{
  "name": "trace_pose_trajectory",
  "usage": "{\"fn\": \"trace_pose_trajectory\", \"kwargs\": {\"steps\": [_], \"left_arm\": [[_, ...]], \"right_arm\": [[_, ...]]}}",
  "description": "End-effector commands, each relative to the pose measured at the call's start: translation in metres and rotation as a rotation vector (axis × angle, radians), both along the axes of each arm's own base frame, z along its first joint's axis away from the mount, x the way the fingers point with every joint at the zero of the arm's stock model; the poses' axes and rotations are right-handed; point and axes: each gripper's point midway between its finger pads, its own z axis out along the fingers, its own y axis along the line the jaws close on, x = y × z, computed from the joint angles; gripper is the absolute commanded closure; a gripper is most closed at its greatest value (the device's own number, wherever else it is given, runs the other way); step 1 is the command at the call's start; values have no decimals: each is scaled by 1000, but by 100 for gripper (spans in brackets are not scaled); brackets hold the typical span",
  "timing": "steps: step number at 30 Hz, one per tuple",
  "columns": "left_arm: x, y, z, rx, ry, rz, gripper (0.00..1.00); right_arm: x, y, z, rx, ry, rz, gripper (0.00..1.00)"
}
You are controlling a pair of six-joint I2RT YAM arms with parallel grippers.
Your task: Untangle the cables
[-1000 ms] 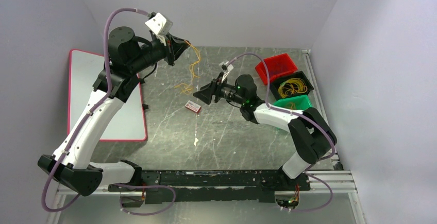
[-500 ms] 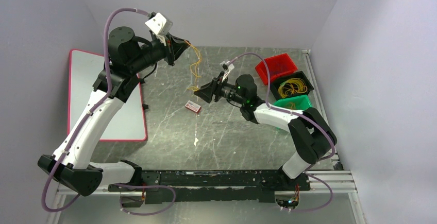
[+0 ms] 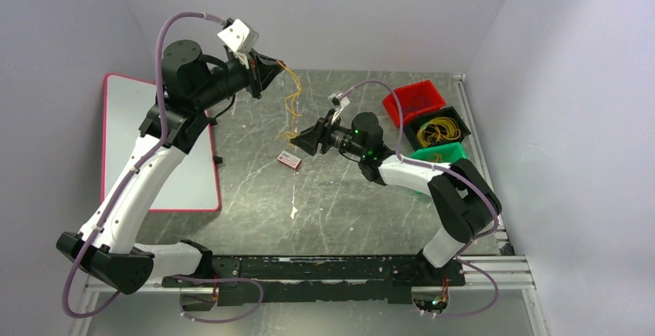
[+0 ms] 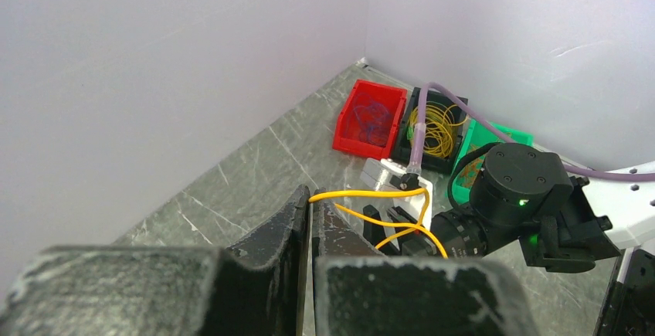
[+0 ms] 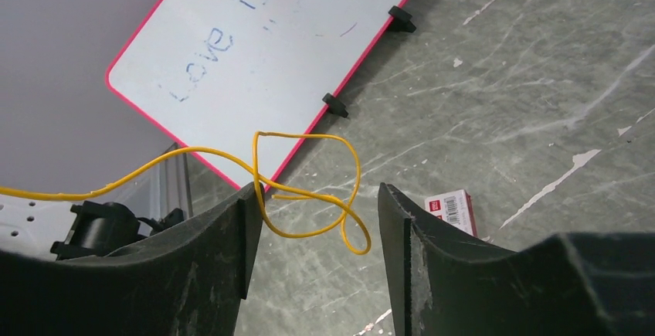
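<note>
My left gripper is raised at the back left and shut on thin yellow and orange cables that hang down from it. In the left wrist view the jaws pinch a yellow cable at their tips. My right gripper is open at the hanging end. In the right wrist view the looped yellow end hangs between the open fingers, brushing the left one. No red cable shows in the bunch.
A small red and white box lies on the table below the right gripper. A pink-edged whiteboard lies at the left. Red, black and green bins stand at the right; the black one holds coiled yellow cables.
The cables' lower end still hangs at the right gripper, which has barely moved. The left arm has stayed put.
</note>
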Motion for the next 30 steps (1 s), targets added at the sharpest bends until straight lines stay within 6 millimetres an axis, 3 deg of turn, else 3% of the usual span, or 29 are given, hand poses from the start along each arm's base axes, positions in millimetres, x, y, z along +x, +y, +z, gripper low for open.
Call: {"fn": "trace_pose_trajectory", "kwargs": {"steps": [1, 5, 11, 18, 30], "left_arm": [[-3, 3, 9, -18, -18, 4, 93], [-3, 2, 8, -17, -14, 1, 93], [-4, 2, 6, -16, -12, -4, 93], [-5, 2, 8, -22, -14, -6, 93], [-8, 2, 9, -21, -13, -10, 93]], "right_arm": [[-5, 0, 7, 23, -43, 21, 40], [-9, -6, 14, 32, -86, 4, 37], [-6, -28, 26, 63, -133, -123, 25], [-7, -33, 32, 109, -142, -149, 26], [-2, -29, 12, 56, -87, -150, 34]]}}
